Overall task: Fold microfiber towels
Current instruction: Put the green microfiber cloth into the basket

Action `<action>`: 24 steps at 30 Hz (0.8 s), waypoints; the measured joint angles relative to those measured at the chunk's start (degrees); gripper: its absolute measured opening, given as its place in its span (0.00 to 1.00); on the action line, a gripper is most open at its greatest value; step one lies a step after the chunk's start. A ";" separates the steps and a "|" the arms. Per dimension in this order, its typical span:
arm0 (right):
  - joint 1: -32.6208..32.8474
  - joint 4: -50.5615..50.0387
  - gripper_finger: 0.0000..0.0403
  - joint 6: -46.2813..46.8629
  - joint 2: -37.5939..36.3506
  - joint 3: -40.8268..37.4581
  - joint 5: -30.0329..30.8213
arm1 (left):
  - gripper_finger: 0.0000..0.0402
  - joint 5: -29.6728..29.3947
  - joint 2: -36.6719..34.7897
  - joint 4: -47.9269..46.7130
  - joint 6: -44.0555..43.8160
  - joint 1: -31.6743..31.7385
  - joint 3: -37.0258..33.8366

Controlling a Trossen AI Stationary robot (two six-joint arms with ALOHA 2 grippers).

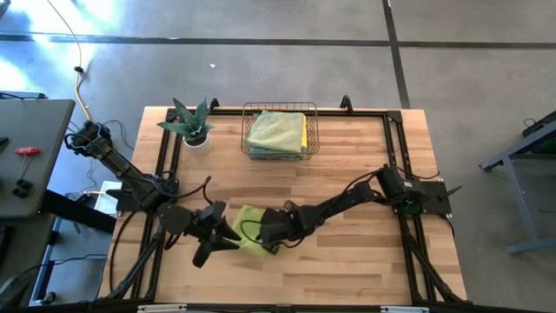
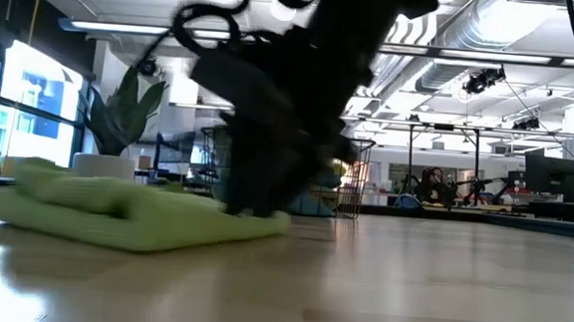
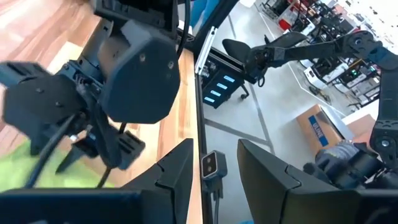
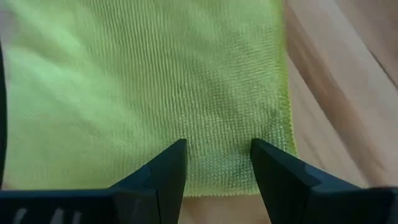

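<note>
A lime green towel lies folded on the near part of the wooden surface, between the two grippers. The right gripper sits low over it, fingers apart, gripping nothing. The left gripper is held high above the table, fingers parted and empty. At the far edge a wire basket holds stacked towels, with a potted plant beside it. Beyond is grey concrete floor.
</note>
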 joint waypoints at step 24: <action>3.05 -35.81 0.42 12.63 -19.72 -0.40 2.46 | 0.29 -8.10 2.00 -5.85 6.06 0.72 0.00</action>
